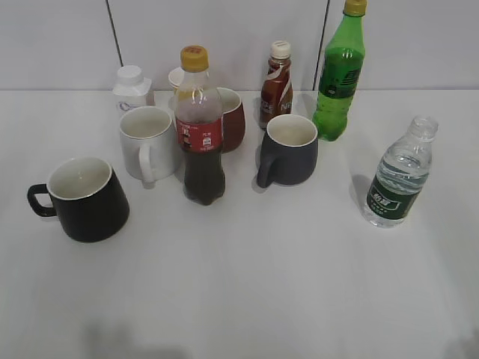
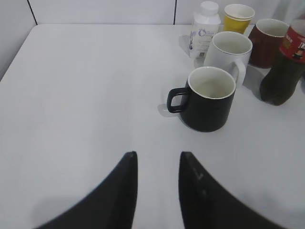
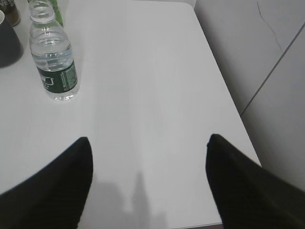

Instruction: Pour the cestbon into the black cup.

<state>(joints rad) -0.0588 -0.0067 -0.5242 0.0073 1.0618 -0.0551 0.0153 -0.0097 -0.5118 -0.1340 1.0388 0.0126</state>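
Right gripper [image 3: 147,143] was spread wide and empty; left gripper [image 2: 158,160] was narrowly parted, holding nothing. Neither appeared in the exterior view. Cestbon [image 1: 399,176] stood near the desk's right edge, cup [image 1: 81,199] near the left.

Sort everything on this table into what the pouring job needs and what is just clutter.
Needed:
- cestbon water bottle, uncapped, standing at the right
- black cup, empty, at the left

Clutter:
- cola bottle
- green soda bottle
- brown drink bottle
- white mug
- dark grey mug
- dark red cup
- white jar
- yellow paper cup
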